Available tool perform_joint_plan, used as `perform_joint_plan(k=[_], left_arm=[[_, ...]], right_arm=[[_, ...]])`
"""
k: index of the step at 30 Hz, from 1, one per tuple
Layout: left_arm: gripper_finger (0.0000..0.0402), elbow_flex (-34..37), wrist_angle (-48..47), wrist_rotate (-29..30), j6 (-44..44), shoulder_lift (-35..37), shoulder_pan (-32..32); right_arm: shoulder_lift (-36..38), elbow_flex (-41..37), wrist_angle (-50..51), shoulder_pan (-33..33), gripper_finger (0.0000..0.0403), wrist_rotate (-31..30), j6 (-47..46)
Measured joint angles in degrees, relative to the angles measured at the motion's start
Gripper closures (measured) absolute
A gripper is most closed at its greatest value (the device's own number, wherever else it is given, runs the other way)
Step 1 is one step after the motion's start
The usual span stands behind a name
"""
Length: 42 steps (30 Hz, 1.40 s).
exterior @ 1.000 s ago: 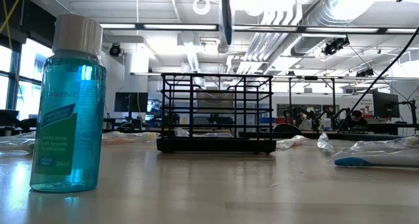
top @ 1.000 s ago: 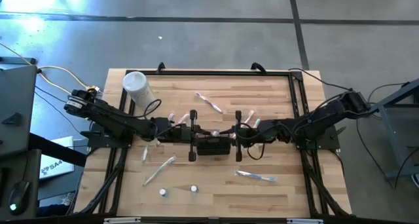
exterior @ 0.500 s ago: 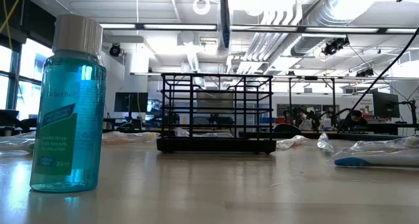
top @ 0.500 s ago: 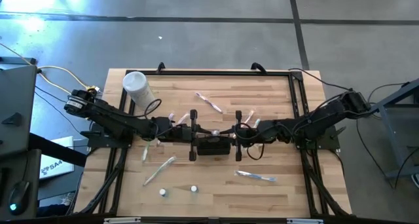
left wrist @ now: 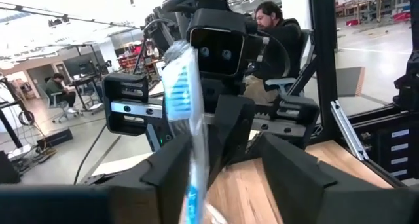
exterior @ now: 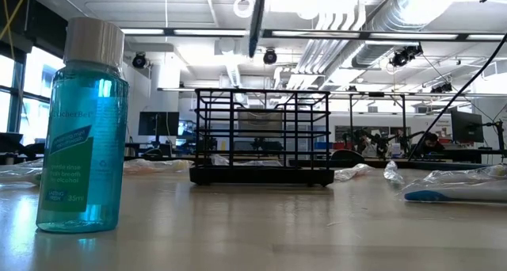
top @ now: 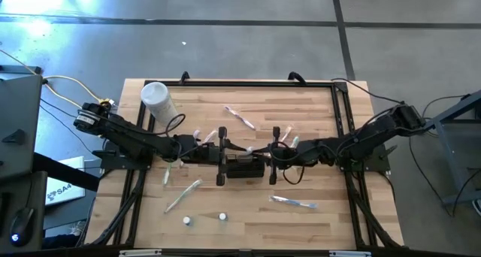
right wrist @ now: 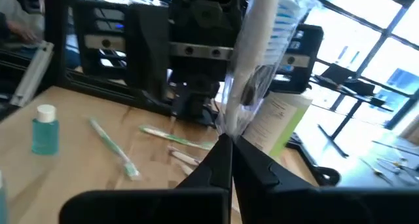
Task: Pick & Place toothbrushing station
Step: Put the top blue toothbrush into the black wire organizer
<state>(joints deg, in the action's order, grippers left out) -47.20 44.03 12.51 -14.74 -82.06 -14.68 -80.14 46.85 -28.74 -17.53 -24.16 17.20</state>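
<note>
The toothbrushing station [top: 245,167], a black wire holder box [exterior: 261,136], stands on its base at the table's middle. My left gripper [top: 223,155] is at its left side, open [left wrist: 236,165], with a wrapped blue-bristled toothbrush [left wrist: 186,106] slanting between its fingers. In the low view this toothbrush [exterior: 256,21] hangs tilted above the station. My right gripper [top: 273,155] is at the station's right side, shut [right wrist: 227,149] on the same wrapped toothbrush [right wrist: 262,54]. My left gripper stands open around the toothbrush's shaft [left wrist: 195,178], which runs close by one finger [left wrist: 171,168]; I cannot tell whether they touch. My right gripper pinches the wrapped toothbrush [right wrist: 230,129] partway up between its two fingers. The fingers come level from the table's right and lie across it. The toothbrush stands up from them, bristle end high, clear of the table.
A white cylindrical container [top: 158,99] stands at the far left. Loose toothbrushes [top: 183,195] [top: 293,202] [top: 240,118] lie around the station. A blue mouthwash bottle [exterior: 81,128] and a second small bottle [top: 222,216] stand near the front edge.
My left gripper has opened. Its toothbrush, upright above the station a second ago, has tipped and now slants with its top toward the table's right. The right gripper and the station have kept still.
</note>
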Motion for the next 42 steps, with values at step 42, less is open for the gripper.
perform_joint_plan(k=[42], left_arm=[[0.0163, 0.00, -4.58, 7.63, 0.07, 0.24, 0.02]], right_arm=[[11.53, -8.49, 8.01, -4.33, 0.0401, -4.87, -17.30]])
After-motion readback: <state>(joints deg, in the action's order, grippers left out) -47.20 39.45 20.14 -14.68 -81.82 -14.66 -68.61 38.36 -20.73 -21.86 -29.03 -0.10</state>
